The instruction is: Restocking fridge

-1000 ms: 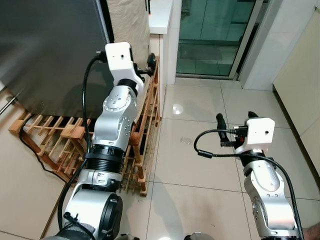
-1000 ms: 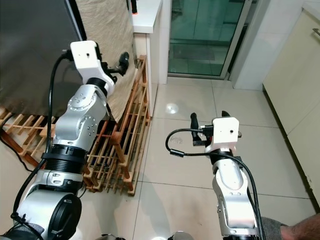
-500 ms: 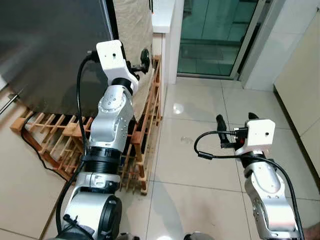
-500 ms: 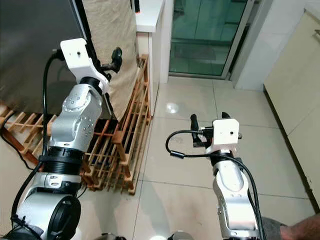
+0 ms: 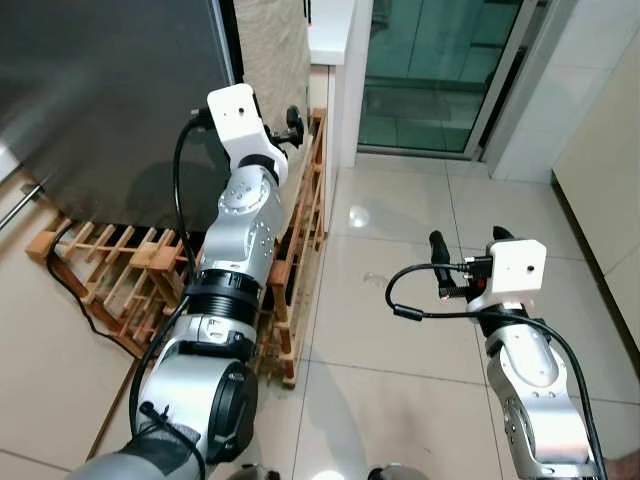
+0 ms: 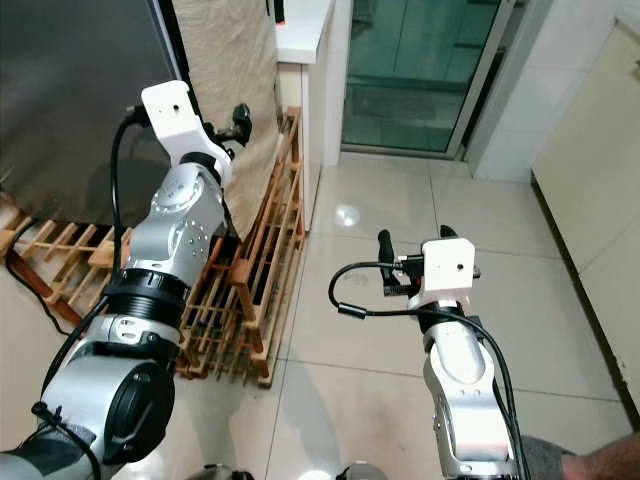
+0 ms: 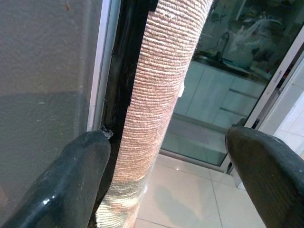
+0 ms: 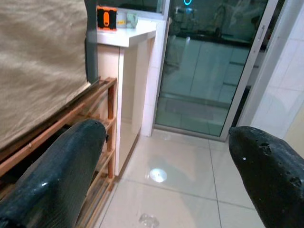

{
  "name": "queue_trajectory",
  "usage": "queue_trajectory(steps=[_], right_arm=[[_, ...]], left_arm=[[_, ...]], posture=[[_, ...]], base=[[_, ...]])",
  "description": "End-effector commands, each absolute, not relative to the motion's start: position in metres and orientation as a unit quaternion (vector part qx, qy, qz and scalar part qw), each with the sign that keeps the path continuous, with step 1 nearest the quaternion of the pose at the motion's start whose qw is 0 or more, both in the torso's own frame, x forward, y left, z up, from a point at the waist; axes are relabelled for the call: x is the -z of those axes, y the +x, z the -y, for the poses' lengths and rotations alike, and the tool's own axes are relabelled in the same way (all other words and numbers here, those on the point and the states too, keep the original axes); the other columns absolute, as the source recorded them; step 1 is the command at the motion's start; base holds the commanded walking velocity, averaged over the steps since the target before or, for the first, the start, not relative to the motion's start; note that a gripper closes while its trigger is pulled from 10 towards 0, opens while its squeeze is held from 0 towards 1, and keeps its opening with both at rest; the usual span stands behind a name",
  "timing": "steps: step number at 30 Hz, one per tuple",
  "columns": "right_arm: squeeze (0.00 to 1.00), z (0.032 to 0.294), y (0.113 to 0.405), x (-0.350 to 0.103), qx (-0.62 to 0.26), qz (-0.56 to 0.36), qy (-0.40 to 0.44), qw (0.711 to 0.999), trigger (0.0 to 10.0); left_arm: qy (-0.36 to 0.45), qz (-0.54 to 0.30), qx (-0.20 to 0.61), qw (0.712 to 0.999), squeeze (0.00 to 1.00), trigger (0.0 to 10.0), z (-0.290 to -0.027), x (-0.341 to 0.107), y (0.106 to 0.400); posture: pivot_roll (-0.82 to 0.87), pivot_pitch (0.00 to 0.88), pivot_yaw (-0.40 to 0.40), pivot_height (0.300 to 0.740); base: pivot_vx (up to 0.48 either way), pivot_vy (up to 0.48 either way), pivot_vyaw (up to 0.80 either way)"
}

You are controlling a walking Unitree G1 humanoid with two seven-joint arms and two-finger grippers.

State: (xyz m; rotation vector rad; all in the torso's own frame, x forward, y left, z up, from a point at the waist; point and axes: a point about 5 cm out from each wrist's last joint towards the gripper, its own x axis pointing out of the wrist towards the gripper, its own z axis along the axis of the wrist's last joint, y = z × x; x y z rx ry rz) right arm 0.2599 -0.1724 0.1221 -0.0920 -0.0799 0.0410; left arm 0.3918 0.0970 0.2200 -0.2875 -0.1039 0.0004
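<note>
**Stock of what stands before me at the fridge**

- My left gripper (image 7: 166, 156): raised at my 11 o'clock, jaws wide and holding nothing, one finger (image 7: 61, 185) just beside the fridge's edge.
- Fridge (image 5: 100, 90): dark grey door at 10 o'clock, a woven beige cover (image 6: 225, 70) hanging on its side.
- Wooden rack (image 5: 300, 240): on the floor beneath and beside the fridge.
- My right gripper (image 8: 166, 156): held low at 2 o'clock over the pale tiled floor (image 5: 400, 230), jaws wide, empty.
- Glass door (image 6: 420, 70): at 12 o'clock.
</note>
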Motion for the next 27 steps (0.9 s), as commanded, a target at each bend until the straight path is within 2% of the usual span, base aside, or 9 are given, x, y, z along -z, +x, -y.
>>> queue_trajectory(steps=[1,7,11,16,27], right_arm=[[0.00,0.174,0.257,-0.123,-0.017,0.042,-0.052,0.998,10.0],[0.00,0.175,0.256,-0.123,-0.015,0.041,-0.053,0.998,10.0],[0.00,0.175,0.256,-0.123,-0.015,0.041,-0.054,0.998,10.0],[0.00,0.176,0.254,-0.124,-0.011,0.043,-0.056,0.997,10.0],[0.00,0.178,0.253,-0.123,-0.010,0.039,-0.057,0.998,10.0]], left_arm=[[-0.151,0.075,0.031,0.985,0.00,10.0,-0.088,-0.235,0.395],[-0.160,0.092,0.083,0.979,0.00,10.0,-0.072,-0.242,0.396],[-0.150,0.092,0.067,0.982,0.00,10.0,-0.068,-0.244,0.399],[-0.160,0.069,0.013,0.985,0.00,10.0,-0.083,-0.235,0.404],[-0.141,0.078,0.010,0.987,0.00,10.0,-0.094,-0.221,0.398]], posture=[[-0.23,0.067,0.044,0.740],[-0.22,0.071,0.045,0.740],[-0.23,0.071,0.050,0.740],[-0.25,0.074,0.055,0.740],[-0.23,0.075,0.042,0.740]], base=[[0.000,0.000,0.00],[0.000,0.000,0.00],[0.000,0.000,0.00],[0.000,0.000,0.00],[0.000,0.000,0.00]])
